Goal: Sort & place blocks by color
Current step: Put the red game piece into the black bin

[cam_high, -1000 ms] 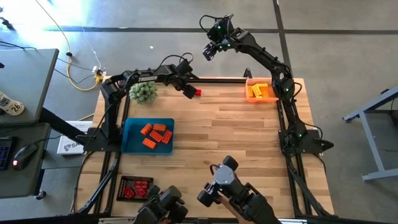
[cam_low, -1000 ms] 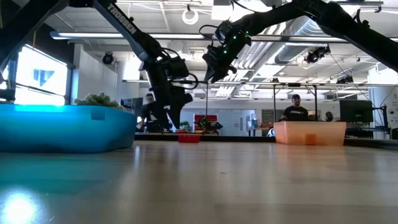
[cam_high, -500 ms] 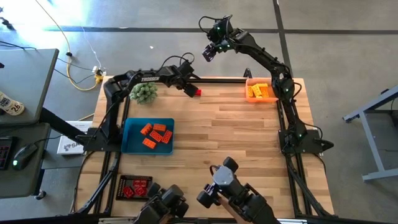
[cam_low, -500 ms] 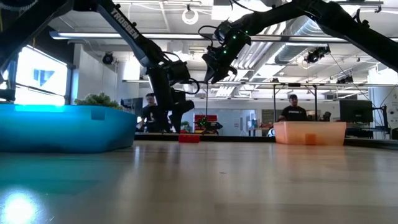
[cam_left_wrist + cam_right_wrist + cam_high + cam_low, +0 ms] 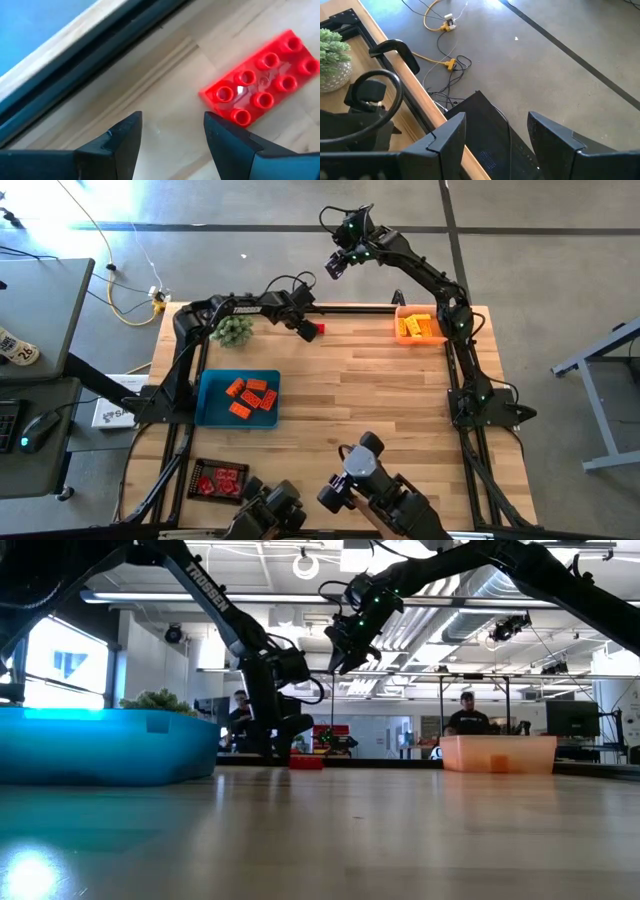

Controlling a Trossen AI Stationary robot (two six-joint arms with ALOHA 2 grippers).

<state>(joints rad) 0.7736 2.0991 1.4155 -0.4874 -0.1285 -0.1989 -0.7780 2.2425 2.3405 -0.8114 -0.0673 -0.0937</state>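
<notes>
A single red studded block (image 5: 318, 329) lies flat, studs up, near the table's far edge; it also shows as the red block (image 5: 260, 82) in the left wrist view. My left gripper (image 5: 306, 328) hangs low just left of it, open, its fingers (image 5: 125, 137) over bare wood beside the block and not touching it. Held high beyond the far edge, my right gripper (image 5: 337, 266) is open and empty. Orange blocks lie in the blue tray (image 5: 212, 412), red ones in the dark tray (image 5: 197, 492), and yellow ones in the orange tray (image 5: 437, 338).
A fuzzy green plant (image 5: 233, 330) stands at the far left, close behind my left arm. The table's dark frame rail (image 5: 95, 60) runs just past the left gripper. Bare wood fills the middle and right of the table (image 5: 380, 400). People show in the room behind (image 5: 470, 720).
My left gripper has come down toward the table and edged toward the red block, its forearm swinging toward the right. The block has stayed where it was.
</notes>
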